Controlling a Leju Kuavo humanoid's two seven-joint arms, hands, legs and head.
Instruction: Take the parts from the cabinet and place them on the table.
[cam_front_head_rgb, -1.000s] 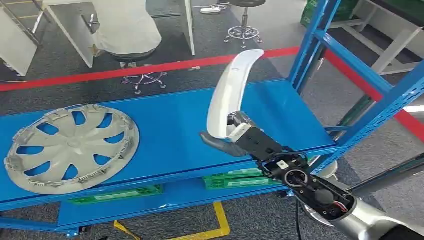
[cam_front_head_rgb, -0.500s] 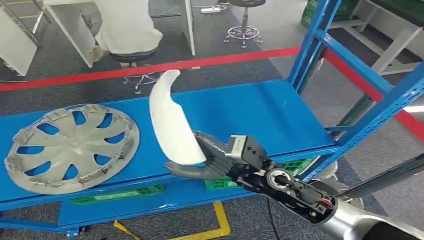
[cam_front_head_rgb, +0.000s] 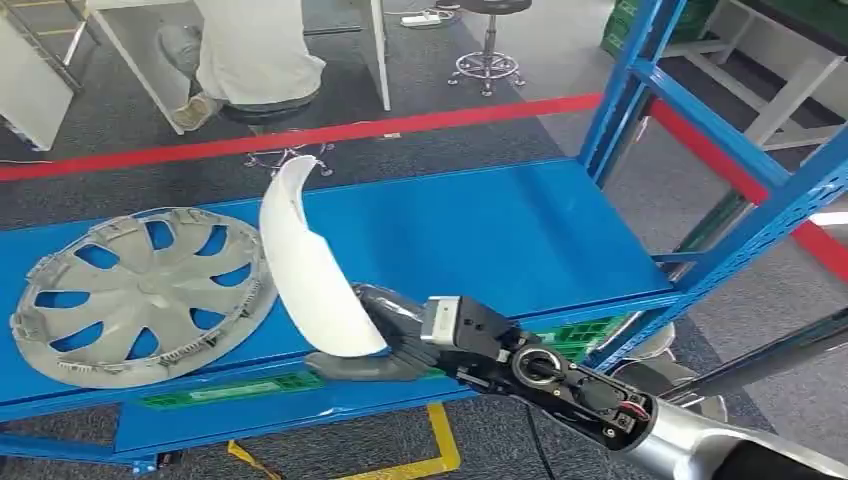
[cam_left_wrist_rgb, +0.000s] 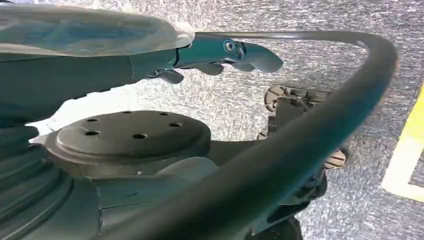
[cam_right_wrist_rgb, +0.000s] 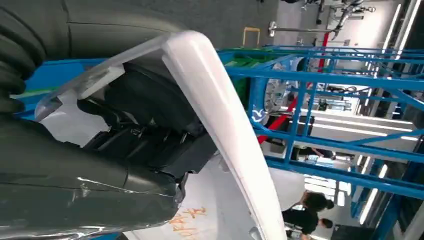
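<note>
Right hand (cam_front_head_rgb: 395, 335): we hold the white curved part (cam_front_head_rgb: 305, 265) by its lower end, our fingers (cam_right_wrist_rgb: 145, 135) wrapped behind it, our thumb beneath it in the head view.
White part: it stands nearly upright over the near edge of the blue shelf (cam_front_head_rgb: 500, 230), its tip leaning toward the far left. We cannot tell whether its lower end touches the shelf.
What changed: a second ago we held the part further right with its tip leaning right. Now our arm has swung left and lower, and the part has tipped over to lean left, just beside the hubcap.
Hubcap (cam_front_head_rgb: 140, 295): the silver wheel cover lies flat on the left of the shelf, where it lay before.
Left hand (cam_left_wrist_rgb: 220, 52): we see it hanging over the grey floor, holding nothing, fingers loosely curled.
Person (cam_front_head_rgb: 255, 50): someone in light clothing sits beyond the red floor line, at the far side.
Meaning for the task: we judge the part is lifted and under carry, but the table has yet to come into sight, and the hubcap is still to fetch.
</note>
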